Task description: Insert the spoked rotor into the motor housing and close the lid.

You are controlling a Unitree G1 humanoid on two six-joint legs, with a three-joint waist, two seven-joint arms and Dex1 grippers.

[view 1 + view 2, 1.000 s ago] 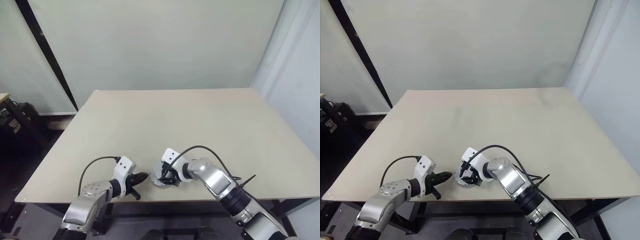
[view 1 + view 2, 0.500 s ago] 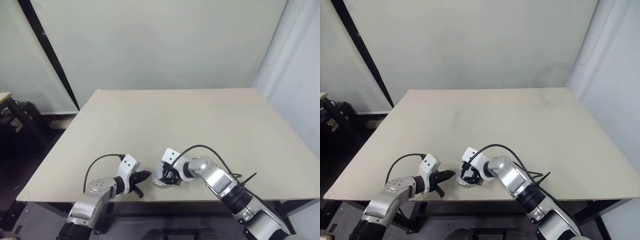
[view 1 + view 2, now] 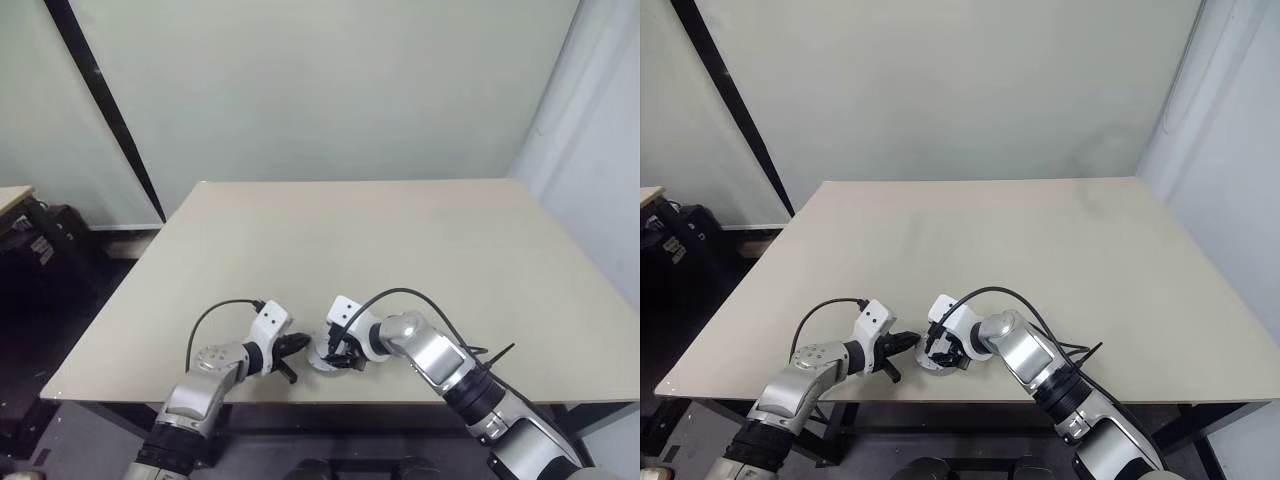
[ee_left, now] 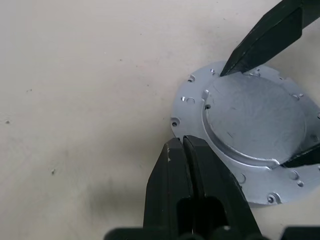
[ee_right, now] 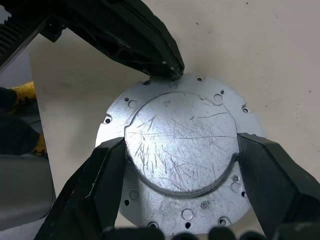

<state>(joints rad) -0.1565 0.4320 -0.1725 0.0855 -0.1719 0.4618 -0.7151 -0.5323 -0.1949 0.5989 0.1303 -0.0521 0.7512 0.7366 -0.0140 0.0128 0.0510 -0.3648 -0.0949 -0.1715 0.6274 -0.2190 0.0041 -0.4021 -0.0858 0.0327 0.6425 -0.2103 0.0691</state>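
Lid (image 5: 182,150), plain grey side up, lies flat near the front edge of the surface (image 3: 400,240), gripped on two sides by the right claw (image 5: 182,145), with the clenched left claw (image 4: 182,145) touching its rim.

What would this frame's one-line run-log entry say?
lid: plain grey face up, on table near front edge | right pincer: fingers against lid's raised centre | left pincer: shut, tip at lid flange
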